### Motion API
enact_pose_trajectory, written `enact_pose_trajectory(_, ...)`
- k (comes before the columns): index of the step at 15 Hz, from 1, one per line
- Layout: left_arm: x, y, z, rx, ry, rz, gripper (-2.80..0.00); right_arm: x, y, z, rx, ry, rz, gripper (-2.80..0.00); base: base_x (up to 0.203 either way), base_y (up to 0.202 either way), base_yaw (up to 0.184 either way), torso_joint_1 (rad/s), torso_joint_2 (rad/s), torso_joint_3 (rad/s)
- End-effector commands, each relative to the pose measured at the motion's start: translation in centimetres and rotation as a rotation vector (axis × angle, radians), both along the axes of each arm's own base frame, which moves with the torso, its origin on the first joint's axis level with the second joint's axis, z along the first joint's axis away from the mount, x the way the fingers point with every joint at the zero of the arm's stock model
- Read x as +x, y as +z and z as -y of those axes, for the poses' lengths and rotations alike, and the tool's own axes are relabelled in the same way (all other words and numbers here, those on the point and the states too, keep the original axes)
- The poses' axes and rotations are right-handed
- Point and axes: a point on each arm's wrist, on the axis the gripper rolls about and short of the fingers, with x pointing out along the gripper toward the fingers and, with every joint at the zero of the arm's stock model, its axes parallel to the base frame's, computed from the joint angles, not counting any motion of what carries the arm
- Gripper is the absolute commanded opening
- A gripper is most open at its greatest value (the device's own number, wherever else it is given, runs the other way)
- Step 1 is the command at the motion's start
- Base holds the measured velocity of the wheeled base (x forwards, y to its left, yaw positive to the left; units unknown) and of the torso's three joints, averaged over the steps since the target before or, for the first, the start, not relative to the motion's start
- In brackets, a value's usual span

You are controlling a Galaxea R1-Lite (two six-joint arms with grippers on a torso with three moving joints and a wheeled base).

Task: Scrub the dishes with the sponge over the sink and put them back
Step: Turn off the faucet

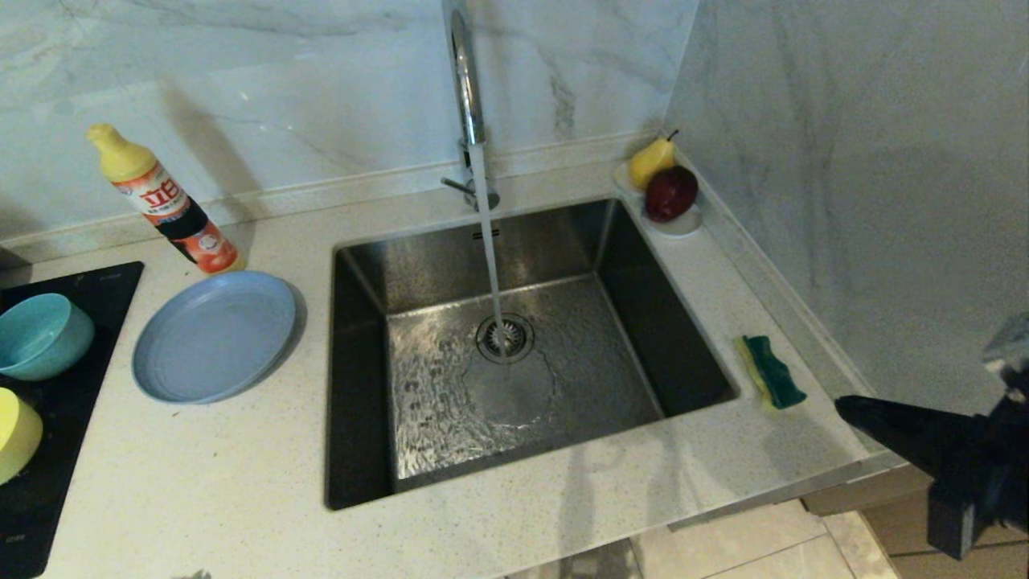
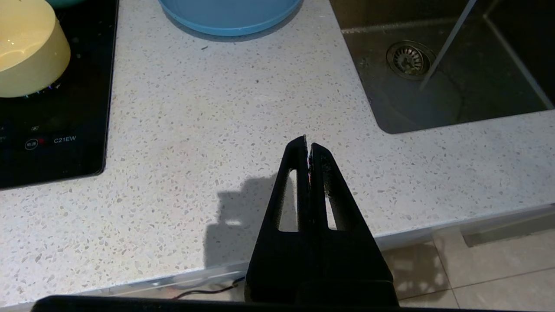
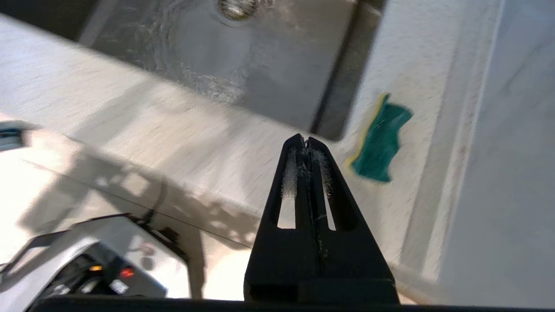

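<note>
The green-and-yellow sponge (image 1: pixel 772 371) (image 3: pixel 381 145) lies on the counter right of the steel sink (image 1: pixel 683 322). Water runs from the faucet (image 1: pixel 466 80) onto the drain. Left of the sink rests the grey-blue plate (image 1: pixel 214 334) (image 2: pixel 230 15). On the black cooktop sit the teal bowl (image 1: pixel 40 334) and the yellow bowl (image 1: pixel 16 434) (image 2: pixel 30 47). My right gripper (image 1: pixel 844 406) (image 3: pixel 307 139) is shut and empty, off the counter's front right corner, short of the sponge. My left gripper (image 2: pixel 308 143) is shut and empty above the counter's front edge; the head view does not show it.
A detergent bottle (image 1: pixel 165 201) stands at the back left. A small white dish (image 1: pixel 679 225) with a pear and an apple sits at the sink's back right corner. A marble wall (image 1: pixel 868 161) closes the right side, right beside the sponge.
</note>
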Motion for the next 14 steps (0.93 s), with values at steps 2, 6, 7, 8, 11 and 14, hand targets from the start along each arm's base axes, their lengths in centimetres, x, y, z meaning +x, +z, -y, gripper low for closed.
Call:
enact_pose_trajectory(2, 0.1, -0.2, 0.0, -0.001, 0.001, -0.008, -2.80, -4.2, -1.1, 3.5, 0.066, 0.038, 0.081, -2.80, 0.000, 0.000, 0.000, 0.000, 0.00, 0.000)
enact_pose_trajectory(6, 0.1, -0.2, 0.0, -0.001, 0.001, -0.008, -2.80, -8.5, -4.1, 6.3, 0.083, -0.053, 0.135, -2.80, 0.000, 0.000, 0.000, 0.000, 0.00, 0.000)
enact_pose_trajectory(7, 0.1, -0.2, 0.0, -0.001, 0.001, -0.008, -2.80, -9.5, -5.2, 6.5, 0.078, -0.094, 0.143, -2.80, 0.000, 0.000, 0.000, 0.000, 0.00, 0.000)
enact_pose_trajectory(8, 0.1, -0.2, 0.0, -0.001, 0.001, -0.008, -2.80, -10.4, -6.5, 6.6, 0.074, -0.135, 0.147, -2.80, 0.000, 0.000, 0.000, 0.000, 0.00, 0.000)
enact_pose_trajectory(11, 0.1, -0.2, 0.0, -0.001, 0.001, -0.008, -2.80, -11.5, -11.8, 6.8, 0.037, -0.241, 0.104, -2.80, 0.000, 0.000, 0.000, 0.000, 0.00, 0.000)
enact_pose_trajectory(14, 0.1, -0.2, 0.0, -0.001, 0.001, -0.008, -2.80, -12.4, -13.4, 7.1, 0.041, -0.368, 0.111, -2.80, 0.000, 0.000, 0.000, 0.000, 0.00, 0.000)
